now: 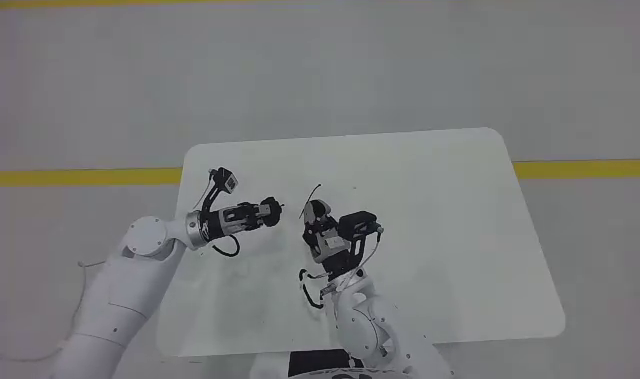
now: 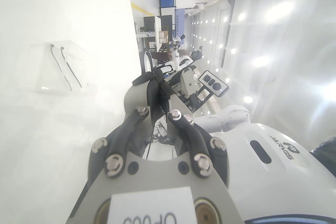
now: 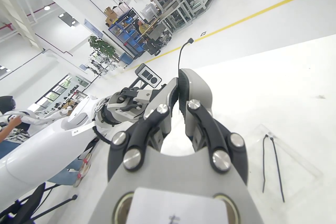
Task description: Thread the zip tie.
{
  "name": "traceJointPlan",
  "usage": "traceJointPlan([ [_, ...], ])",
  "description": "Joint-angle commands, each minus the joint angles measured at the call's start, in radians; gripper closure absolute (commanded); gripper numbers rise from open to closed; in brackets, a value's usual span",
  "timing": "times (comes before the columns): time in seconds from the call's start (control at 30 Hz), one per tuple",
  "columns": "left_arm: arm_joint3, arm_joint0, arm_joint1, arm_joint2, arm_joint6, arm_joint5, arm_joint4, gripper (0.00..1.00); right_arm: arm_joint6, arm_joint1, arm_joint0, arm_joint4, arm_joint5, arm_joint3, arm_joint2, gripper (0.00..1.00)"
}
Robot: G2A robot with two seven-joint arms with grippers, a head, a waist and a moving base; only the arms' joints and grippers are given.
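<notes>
My right gripper [image 3: 179, 86] is shut on a thin black zip tie [image 3: 180, 57]. The tie stands up out of the fingertips and ends in its small square head. From above, this gripper [image 1: 312, 212] is at the middle of the white table [image 1: 450, 229], with the zip tie [image 1: 313, 193] pointing away from it. My left gripper [image 1: 275, 210] is level with it and a short gap to its left, pointing toward it. In its own wrist view the left gripper [image 2: 153, 76] has its black pads pressed together. I cannot see anything between them.
Two spare black zip ties [image 3: 273, 164] lie side by side in a flat clear tray [image 3: 302, 156] on the table; the same spare ties [image 2: 64, 66] appear in the left wrist view. A small dark speck [image 3: 320, 97] marks the tabletop.
</notes>
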State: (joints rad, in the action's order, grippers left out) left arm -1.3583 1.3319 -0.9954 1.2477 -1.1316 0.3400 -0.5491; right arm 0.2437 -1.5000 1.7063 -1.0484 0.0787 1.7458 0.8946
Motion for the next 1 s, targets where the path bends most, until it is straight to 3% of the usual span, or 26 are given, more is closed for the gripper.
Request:
traceJointPlan([
  [0.0, 0.0, 0.0, 0.0, 0.0, 0.0, 0.0, 0.0, 1.0, 0.0, 0.0, 0.0, 0.0, 0.0, 0.0, 0.0, 1.0],
  [0.67, 0.0, 0.0, 0.0, 0.0, 0.0, 0.0, 0.0, 1.0, -0.003, 0.001, -0.004, 0.001, -0.002, -0.001, 0.002, 1.0],
  [0.97, 0.0, 0.0, 0.0, 0.0, 0.0, 0.0, 0.0, 1.0, 0.044, -0.006, -0.067, -0.124, 0.018, -0.053, -0.056, 1.0],
])
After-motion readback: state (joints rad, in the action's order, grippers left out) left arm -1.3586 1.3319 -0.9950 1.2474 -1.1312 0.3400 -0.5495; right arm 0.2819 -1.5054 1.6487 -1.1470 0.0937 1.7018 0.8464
